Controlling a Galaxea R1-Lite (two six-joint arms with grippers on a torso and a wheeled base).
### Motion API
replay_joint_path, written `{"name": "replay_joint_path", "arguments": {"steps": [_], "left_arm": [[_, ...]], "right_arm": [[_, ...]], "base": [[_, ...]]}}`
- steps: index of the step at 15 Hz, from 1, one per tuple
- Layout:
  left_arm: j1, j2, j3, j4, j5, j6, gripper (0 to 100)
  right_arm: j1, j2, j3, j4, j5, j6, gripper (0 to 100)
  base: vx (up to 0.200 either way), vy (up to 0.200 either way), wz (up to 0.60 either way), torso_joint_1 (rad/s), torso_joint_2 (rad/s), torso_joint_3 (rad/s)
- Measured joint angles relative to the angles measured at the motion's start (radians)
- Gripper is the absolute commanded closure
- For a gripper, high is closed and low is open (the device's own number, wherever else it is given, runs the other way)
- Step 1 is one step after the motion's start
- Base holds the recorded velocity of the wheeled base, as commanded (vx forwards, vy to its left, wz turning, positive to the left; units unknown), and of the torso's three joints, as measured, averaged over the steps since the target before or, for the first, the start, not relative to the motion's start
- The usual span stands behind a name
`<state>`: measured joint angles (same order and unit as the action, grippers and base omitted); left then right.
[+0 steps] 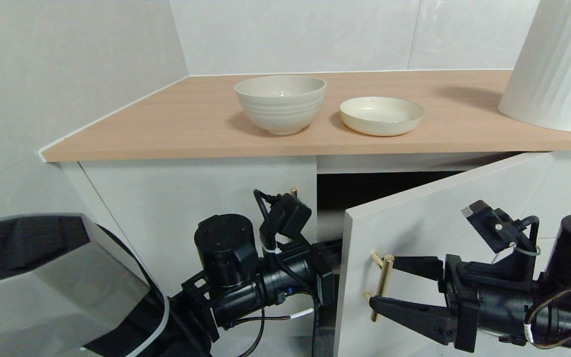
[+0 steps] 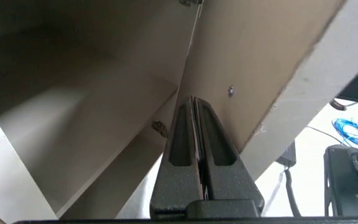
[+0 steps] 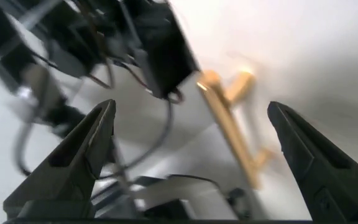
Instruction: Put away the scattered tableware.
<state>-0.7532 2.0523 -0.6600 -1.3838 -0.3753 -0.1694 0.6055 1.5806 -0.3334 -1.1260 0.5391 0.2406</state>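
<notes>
The right end effector (image 1: 383,281) has its two fingers spread wide, one above and one below the gold bar handle (image 1: 384,277). The handle stands in the gap between them; contact with either finger cannot be made out. The right wrist view agrees: the right end effector (image 3: 190,104) is parted, and the gold bar handle (image 3: 229,127) sits on two posts between the dark fingers.

The left end effector (image 2: 193,107) has its fingers pressed together, gripping nothing. It is pushed into the opening behind the open white cabinet door (image 1: 439,233), its tip close to that door's inner face (image 2: 253,68); touching or not, cannot tell.

Doors counted: two. The open white cabinet door carries the handle and is swung out toward the robot, with the dark cabinet interior (image 1: 365,191) behind it. The shut white door (image 1: 191,198) lies to its left, and a second gold handle (image 1: 293,191) peeks above the left arm.

On the light wood surface (image 1: 166,129) above sit two pieces of tableware: one deep cream bowl with ribbed sides (image 1: 280,101), and one shallow cream dish (image 1: 381,115) just beside it on the right, not touching. One tall white fluted vessel (image 1: 558,64) stands well apart at the far right.
</notes>
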Motion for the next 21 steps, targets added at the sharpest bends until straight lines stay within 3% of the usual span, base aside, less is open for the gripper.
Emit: {"name": "replay_joint_path", "arguments": {"steps": [4,7,9,11,19,21], "left_arm": [[-0.01,0.002,-0.024,0.048,-0.003,-0.005,100],[-0.011,0.002,-0.05,0.066,-0.003,-0.008,100],[-0.012,-0.001,-0.076,0.096,-0.003,-0.01,100],[-0.015,-0.009,-0.086,0.111,-0.001,-0.013,100],[-0.05,-0.016,-0.079,0.107,0.02,-0.019,100],[-0.054,-0.016,-0.078,0.107,0.02,-0.019,100]], "right_arm": [[-0.011,-0.058,0.056,0.049,-0.154,-0.084,0],[0.012,-0.227,0.041,0.369,-0.395,-0.107,0],[0.08,-0.339,-0.007,0.58,-0.504,-0.112,0],[0.12,-0.417,-0.04,0.696,-0.528,-0.112,0],[0.135,-0.467,-0.045,0.708,-0.521,-0.111,0],[0.135,-0.471,-0.039,0.709,-0.508,-0.112,0]], "base": [[0.0,0.0,0.0,0.0,0.0,0.0],[0.0,0.0,0.0,0.0,0.0,0.0],[0.0,0.0,0.0,0.0,0.0,0.0],[0.0,0.0,0.0,0.0,0.0,0.0],[0.0,0.0,0.0,0.0,0.0,0.0],[-0.2,0.0,0.0,0.002,0.0,0.0]]}}
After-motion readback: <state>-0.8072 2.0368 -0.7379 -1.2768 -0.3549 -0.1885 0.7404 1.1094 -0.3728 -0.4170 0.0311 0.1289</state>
